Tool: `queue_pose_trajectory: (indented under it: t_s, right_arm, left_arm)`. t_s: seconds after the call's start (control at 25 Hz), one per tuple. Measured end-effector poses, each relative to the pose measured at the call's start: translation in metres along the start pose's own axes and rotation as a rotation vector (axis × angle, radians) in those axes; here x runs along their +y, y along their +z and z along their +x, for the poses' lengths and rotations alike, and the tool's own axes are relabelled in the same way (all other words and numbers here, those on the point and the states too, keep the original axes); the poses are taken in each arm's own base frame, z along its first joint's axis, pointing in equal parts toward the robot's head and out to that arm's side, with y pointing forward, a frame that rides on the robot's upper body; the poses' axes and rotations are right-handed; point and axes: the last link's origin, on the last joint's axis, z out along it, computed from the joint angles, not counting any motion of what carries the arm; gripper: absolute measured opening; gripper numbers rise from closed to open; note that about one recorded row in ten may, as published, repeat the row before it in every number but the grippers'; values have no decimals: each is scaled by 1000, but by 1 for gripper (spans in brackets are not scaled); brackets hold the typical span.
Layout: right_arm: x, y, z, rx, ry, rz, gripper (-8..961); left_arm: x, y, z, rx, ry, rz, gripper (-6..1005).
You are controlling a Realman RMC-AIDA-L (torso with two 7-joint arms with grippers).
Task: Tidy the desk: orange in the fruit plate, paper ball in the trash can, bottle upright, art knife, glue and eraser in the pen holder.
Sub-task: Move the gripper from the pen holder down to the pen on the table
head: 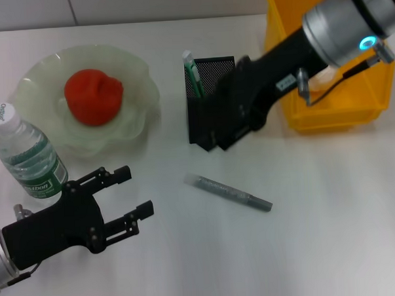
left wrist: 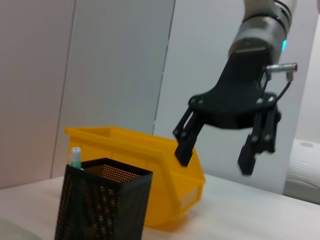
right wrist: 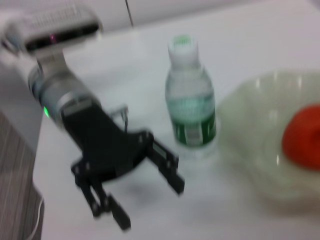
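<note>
Right gripper [left wrist: 217,150] hangs just above the black mesh pen holder [head: 208,95], fingers spread and holding nothing, so it looks like it's either just dropped something in or is lining up. The holder has a green-capped stick [head: 191,73] poking out; can't tell what else is inside. Orange [head: 93,95] sits in the fruit plate [head: 138,75], bottle [head: 24,152] stands upright near left. Yellow trash bin [head: 327,113] is far right, contents hidden. A grey pen-like tool [head: 229,192], probably the art knife, lies on the desk. Left gripper [head: 131,203] hovers near left, fingers apart, empty.
</note>
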Motion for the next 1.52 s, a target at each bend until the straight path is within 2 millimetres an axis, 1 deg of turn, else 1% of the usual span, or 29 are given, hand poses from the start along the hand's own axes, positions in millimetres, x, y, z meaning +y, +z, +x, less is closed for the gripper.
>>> queue_pose_trajectory:
  t_s: [0.04,0.08,0.12,0.16,0.2,0.24,0.28,0.32,0.4,0.44,0.48,0.52,0.6,0.84,1.08,1.24,1.52]
  right_arm:
    - [-1,4,2,36,-1,1,750]
    - [-2,17,8,113,-3,-7,750]
    - [-2,17,8,113,-3,-7,750]
    - [-2,22,11,145,-3,-11,750]
    - [-3,33,15,203,-5,-15,749]
    - [-3,33,15,203,-5,-15,749]
    - [-4,42,18,242,-11,-14,749]
    - [-4,42,18,242,-11,-14,749]
    - [-4,52,22,280,-22,-6,749]
    - [-4,52,22,280,-22,-6,748]
    - [-5,58,24,303,-29,3,748]
    - [-5,58,24,303,-29,3,748]
    - [-5,65,28,327,-35,8,748]
    - [-6,76,31,348,-41,23,747]
    - [-5,89,33,344,-53,32,746]
    - [-6,92,34,346,-58,41,745]
    - [-6,97,36,341,-57,51,711]
  left_arm:
    - [0,0,0,-5,2,-6,750]
    - [1,1,0,-12,7,-18,750]
    - [1,1,0,-15,10,-21,750]
    - [2,1,0,-19,13,-27,751]
    - [2,1,0,-22,17,-31,751]
    - [2,1,0,-24,19,-34,751]
    - [2,2,0,-28,22,-38,751]
    - [2,2,0,-28,22,-38,751]
    - [3,1,-1,-31,23,-42,751]
    - [3,1,-1,-31,23,-42,751]
    - [4,1,-3,-46,22,-48,751]
    - [4,1,-3,-46,22,-48,751]
    - [4,1,-4,-58,23,-52,751]
    - [4,2,-7,-74,24,-52,750]
    - [3,3,-7,-75,25,-51,751]
    - [4,4,-7,-73,22,-51,750]
    - [5,3,-8,-70,17,-44,750]
